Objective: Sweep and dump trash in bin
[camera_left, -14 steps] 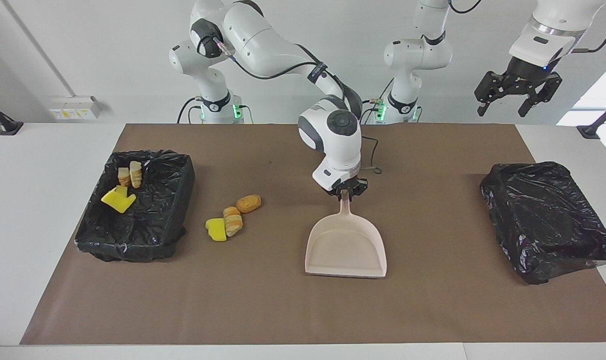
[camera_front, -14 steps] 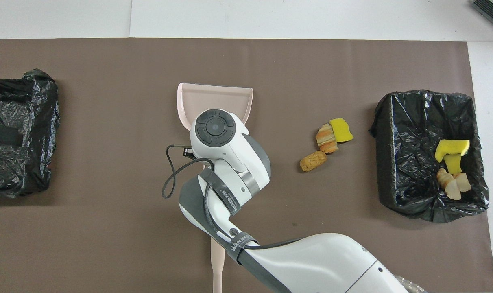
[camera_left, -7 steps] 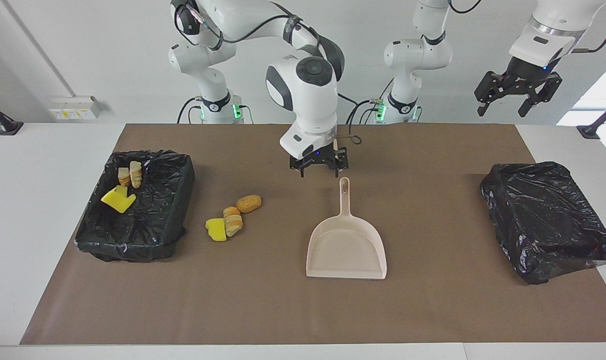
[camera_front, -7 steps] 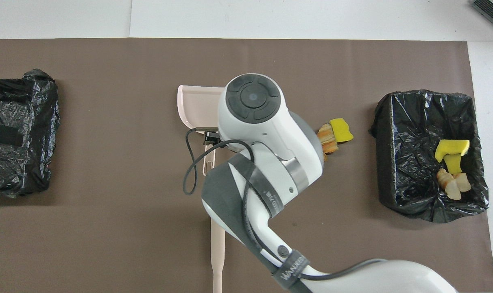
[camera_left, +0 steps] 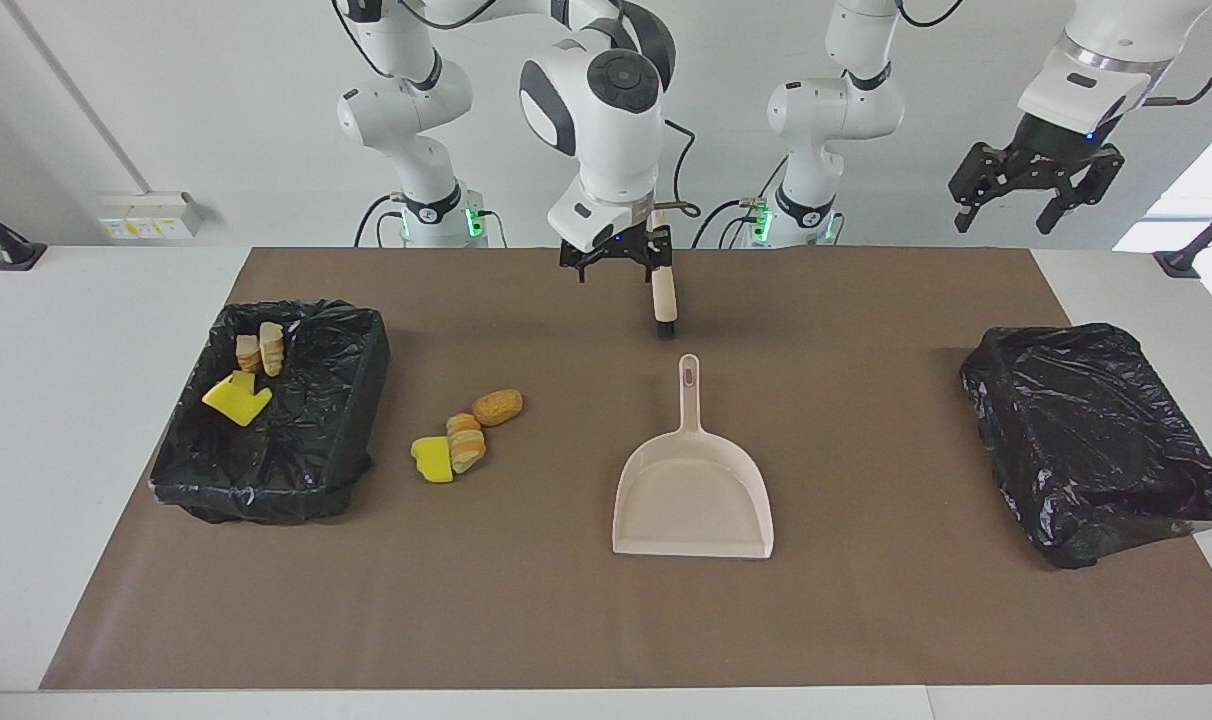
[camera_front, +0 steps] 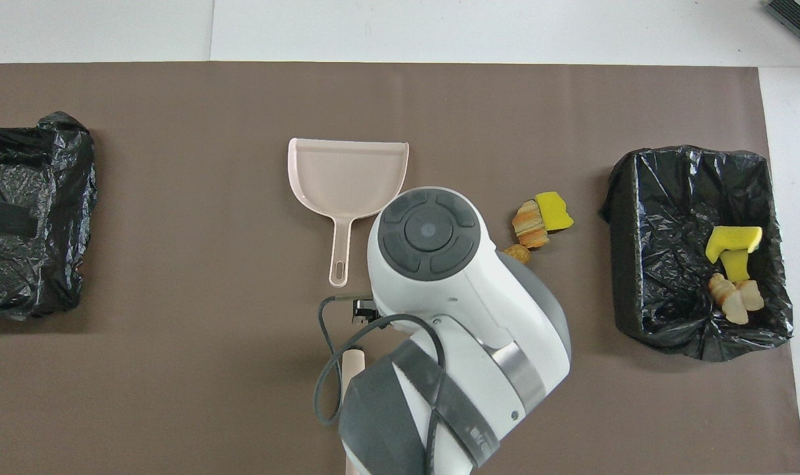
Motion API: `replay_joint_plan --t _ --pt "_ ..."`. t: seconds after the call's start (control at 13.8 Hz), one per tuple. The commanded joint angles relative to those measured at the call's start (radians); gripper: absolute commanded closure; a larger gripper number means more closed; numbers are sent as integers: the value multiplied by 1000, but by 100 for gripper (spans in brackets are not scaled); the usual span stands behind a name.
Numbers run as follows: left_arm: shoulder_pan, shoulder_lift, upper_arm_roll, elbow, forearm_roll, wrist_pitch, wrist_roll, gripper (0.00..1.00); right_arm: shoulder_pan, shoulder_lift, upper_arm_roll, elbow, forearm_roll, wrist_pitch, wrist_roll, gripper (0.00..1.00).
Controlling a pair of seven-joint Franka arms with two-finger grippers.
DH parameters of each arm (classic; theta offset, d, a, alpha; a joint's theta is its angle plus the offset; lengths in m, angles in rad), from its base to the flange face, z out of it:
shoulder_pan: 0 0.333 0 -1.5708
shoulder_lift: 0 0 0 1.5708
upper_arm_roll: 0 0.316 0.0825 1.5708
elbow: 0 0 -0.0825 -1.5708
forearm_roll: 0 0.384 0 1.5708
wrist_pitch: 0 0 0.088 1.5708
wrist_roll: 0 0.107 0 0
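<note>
A pale pink dustpan (camera_left: 693,500) (camera_front: 347,175) lies flat mid-mat, handle toward the robots, nothing in it. Three trash pieces sit loose on the mat beside it toward the right arm's end: a yellow sponge chunk (camera_left: 432,460) (camera_front: 553,211), a striped bread lump (camera_left: 465,443) (camera_front: 529,224) and a brown lump (camera_left: 497,406). More trash (camera_left: 238,395) (camera_front: 730,264) lies in the black-lined bin (camera_left: 361,380) (camera_front: 628,264). My right gripper (camera_left: 614,262) hangs open and holds nothing, raised over the mat's edge by the robots. My left gripper (camera_left: 1036,195) waits open, high off the table's end.
A brush (camera_left: 664,298) (camera_front: 352,363) with a beige handle lies on the mat just nearer the robots than the dustpan's handle, beneath the right gripper. A second bin (camera_left: 1096,440) (camera_front: 30,218), covered in black bag, stands at the left arm's end.
My right gripper opened and let go of the dustpan's handle, then rose and drew back toward the robots. The dustpan stayed where it was. The left arm has not moved.
</note>
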Motion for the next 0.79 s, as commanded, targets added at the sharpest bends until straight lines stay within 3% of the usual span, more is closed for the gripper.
replay_joint_plan --t 0.0,0.43,0.72 --pt "6 -11 -3 -3 18 -13 5 0 39 -194 -3 -307 106 154 4 0" --pt "-6 -14 -14 -3 10 -14 5 0 246 -133 -3 -382 137 361 223 0" --pt "-7 -14 -81 -4 6 -1 -4 0 337 -27 -3 -434 137 518 321 0"
